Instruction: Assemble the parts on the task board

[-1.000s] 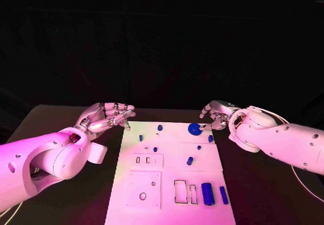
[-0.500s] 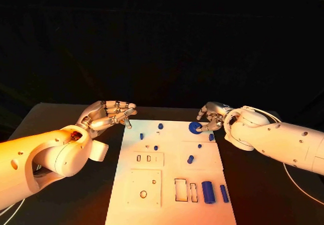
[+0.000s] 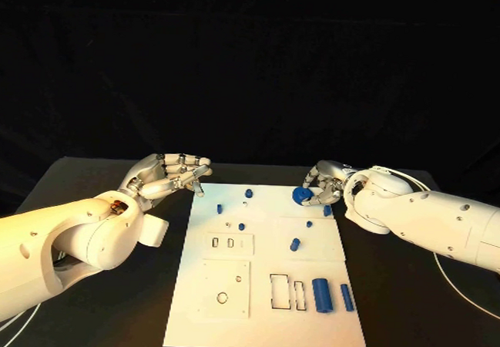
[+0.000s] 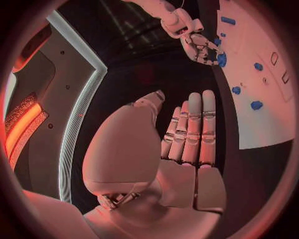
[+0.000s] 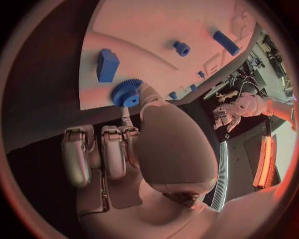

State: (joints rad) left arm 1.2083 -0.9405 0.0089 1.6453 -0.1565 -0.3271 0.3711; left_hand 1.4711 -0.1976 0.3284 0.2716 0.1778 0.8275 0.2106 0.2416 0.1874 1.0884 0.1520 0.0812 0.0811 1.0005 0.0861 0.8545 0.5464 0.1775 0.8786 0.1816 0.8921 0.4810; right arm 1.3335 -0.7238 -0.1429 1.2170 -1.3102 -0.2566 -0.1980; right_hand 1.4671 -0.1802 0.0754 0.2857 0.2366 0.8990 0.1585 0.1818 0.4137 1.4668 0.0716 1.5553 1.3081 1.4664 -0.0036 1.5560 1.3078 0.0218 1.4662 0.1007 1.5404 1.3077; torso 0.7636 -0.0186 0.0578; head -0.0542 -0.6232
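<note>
The blue gear (image 3: pixel 301 196) is being pinched by the right hand (image 3: pixel 324 182) at the far right corner of the task board (image 3: pixel 261 313). In the right wrist view the gear (image 5: pixel 127 92) is seen caught between the tips of the thumb and one finger just past the palm, with the other fingers (image 5: pixel 93 154) curled in below it; whether its underside is touching the board cannot be told. It is probably being held by its rim so that the bore is kept free for seating on a post.

A blue block (image 5: pixel 107 64) is lying just beside the gear, further out from the right hand, and a short blue bushing (image 5: pixel 182 48) is standing beyond it.

The left hand (image 3: pixel 166 177) is being kept off the board, above the desk (image 3: pixel 106 175) by the board's left edge. Nothing is being held by it: in the left wrist view its fingers (image 4: pixel 193 127) are lying straight and side by side. It is likely being parked there to leave the board free for the right hand.

Nearer the robot, 2 blue bars (image 3: pixel 332 296) are lying by the slots (image 3: pixel 287 292), well apart from both hands and not yet inserted.
</note>
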